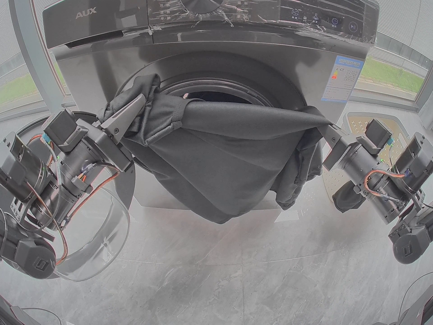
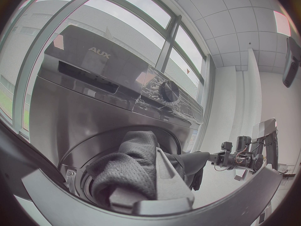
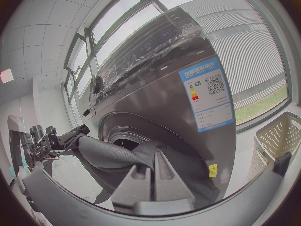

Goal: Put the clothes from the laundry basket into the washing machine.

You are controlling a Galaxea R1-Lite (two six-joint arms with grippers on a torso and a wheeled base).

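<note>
Dark grey garment (image 1: pixel 225 159) is held stretched across the drum opening (image 1: pixel 216 96) of the washing machine (image 1: pixel 103 64), its lower part hanging toward the floor (image 1: pixel 225 267). Jaws of the left gripper (image 1: pixel 137 104) are clamped on one bunched end, and jaws of the right gripper (image 1: pixel 325 131) on the other. Right wrist view: laundry basket (image 3: pixel 276 138) is seen beside the machine, with dark cloth (image 3: pixel 282 163) over its rim. Head view: glass door (image 1: pixel 97 231) is swung open.

Glass-walled test room: film-wrapped washing machine (image 1: pixel 279 64), tall windows (image 2: pixel 141 11), panelled ceiling (image 2: pixel 244 22).
</note>
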